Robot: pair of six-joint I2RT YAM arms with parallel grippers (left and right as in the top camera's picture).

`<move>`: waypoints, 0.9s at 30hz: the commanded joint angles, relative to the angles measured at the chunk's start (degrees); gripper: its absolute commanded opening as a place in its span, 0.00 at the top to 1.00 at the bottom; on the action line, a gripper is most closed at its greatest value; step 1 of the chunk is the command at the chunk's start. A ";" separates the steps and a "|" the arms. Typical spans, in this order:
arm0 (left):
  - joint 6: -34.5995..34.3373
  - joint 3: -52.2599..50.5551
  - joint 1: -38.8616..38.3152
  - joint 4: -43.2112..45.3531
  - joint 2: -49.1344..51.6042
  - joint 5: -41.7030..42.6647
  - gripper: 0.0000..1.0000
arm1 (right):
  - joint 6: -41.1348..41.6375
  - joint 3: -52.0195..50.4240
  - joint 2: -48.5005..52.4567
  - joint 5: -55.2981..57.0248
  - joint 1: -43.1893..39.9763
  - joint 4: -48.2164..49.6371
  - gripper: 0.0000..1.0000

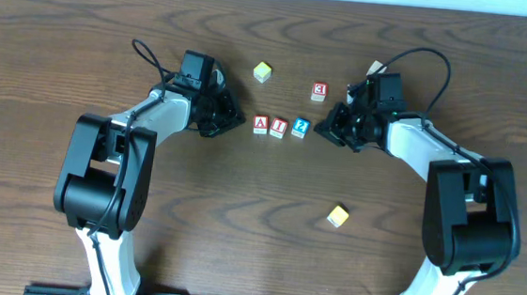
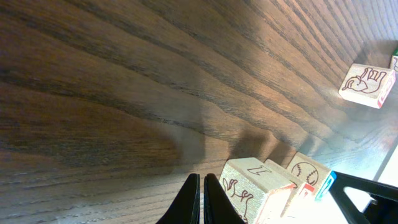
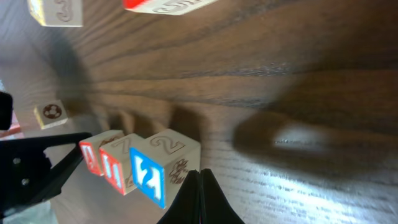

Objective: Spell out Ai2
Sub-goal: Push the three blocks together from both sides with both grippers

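1. The A block (image 1: 261,124), the I block (image 1: 278,127) and the blue 2 block (image 1: 300,127) are set side by side in one row with small gaps between them, read as A, I, 2 in the overhead view
2. The row is placed between the two claws: its A end is just beside the tips of the left gripper (image 1: 236,119), and its 2 end is just beside the tips of the right gripper (image 1: 323,130)
3. The left gripper is clenched, its fingers (image 2: 189,202) pressed together with nothing held between them; the nearest block of the row is seen just ahead of the tips and slightly to one side, and contact cannot be told
4. The right gripper is likewise clenched on nothing, its fingers (image 3: 186,208) drawn to a point; the 2 block is seen just ahead of them, and contact cannot be told
5. A red-edged block (image 1: 319,92) is found near the right claw, on its far side; a pale green block (image 1: 263,71) is found beyond the left claw's tips; a yellow block (image 1: 337,216) is left well apart, back toward the right arm's base
6. Everything is borne by a dark wooden table (image 1: 237,249)
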 commanded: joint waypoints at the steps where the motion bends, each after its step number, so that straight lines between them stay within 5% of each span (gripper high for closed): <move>1: -1.31 -0.13 -0.31 0.92 0.11 0.57 0.95 | 1.38 -0.17 0.61 -0.90 1.11 0.59 0.99; 27: -3.04 -0.13 -2.95 3.91 0.17 0.55 0.94 | 1.86 -0.17 0.63 0.00 3.91 4.15 0.98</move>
